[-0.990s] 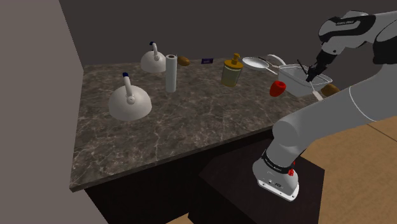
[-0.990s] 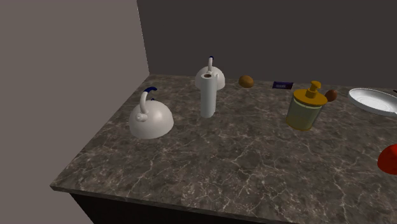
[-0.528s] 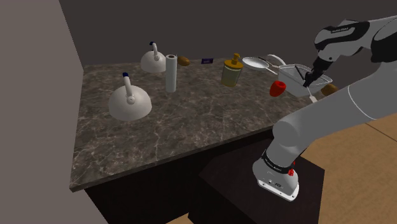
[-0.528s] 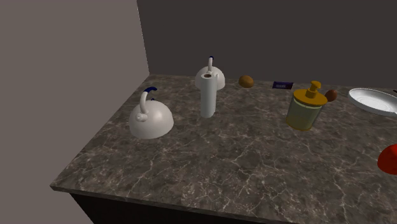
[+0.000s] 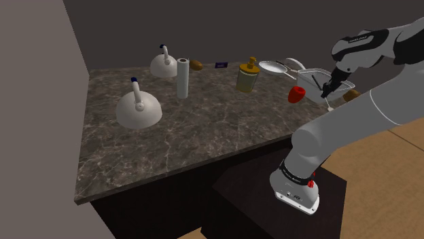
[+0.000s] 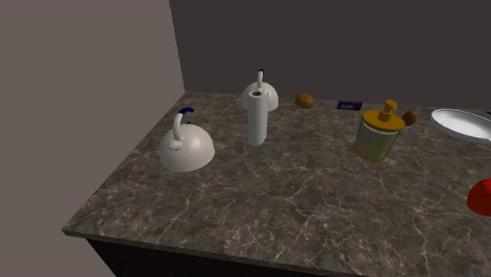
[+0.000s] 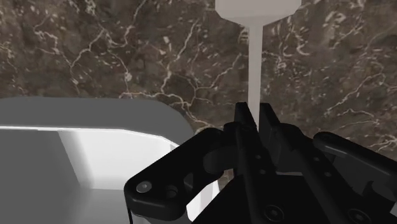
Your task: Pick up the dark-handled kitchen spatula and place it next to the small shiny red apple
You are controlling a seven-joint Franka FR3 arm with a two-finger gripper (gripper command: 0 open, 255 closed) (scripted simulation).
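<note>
At the red apple's (image 5: 296, 94) side, toward the shoulder view's right, the gripper (image 5: 329, 85) hangs over the marble counter (image 5: 204, 129) with the spatula (image 5: 329, 104) in its grasp. The apple rests on the counter, and its edge also shows at the second exterior view's right border (image 6: 481, 196).

Jaw state: in the wrist view the gripper (image 7: 253, 118) is clamped on the spatula's pale shaft (image 7: 253, 60), both fingers (image 7: 242, 118) pressed against it with no gap. The dark handle end sticks out beyond the grip, up and to the left in the shoulder view.

Orientation: the spatula's long axis runs across the gripper's own line, blade end farthest from the hand and lowest. The blade sits over bare marble, just beside a grey tub (image 7: 95, 137). That tub stands beyond the apple in the shoulder view (image 5: 314, 77). Whether the blade touches the counter cannot be told.

Governing relation: the apple lies near the blade, toward the shoulder view's left, with open marble between them.

Assessment: the pick appears complete. The remaining move is a short shift toward the apple and a lowering. Risk: the blade could clip the tub wall or nudge the apple.
</note>
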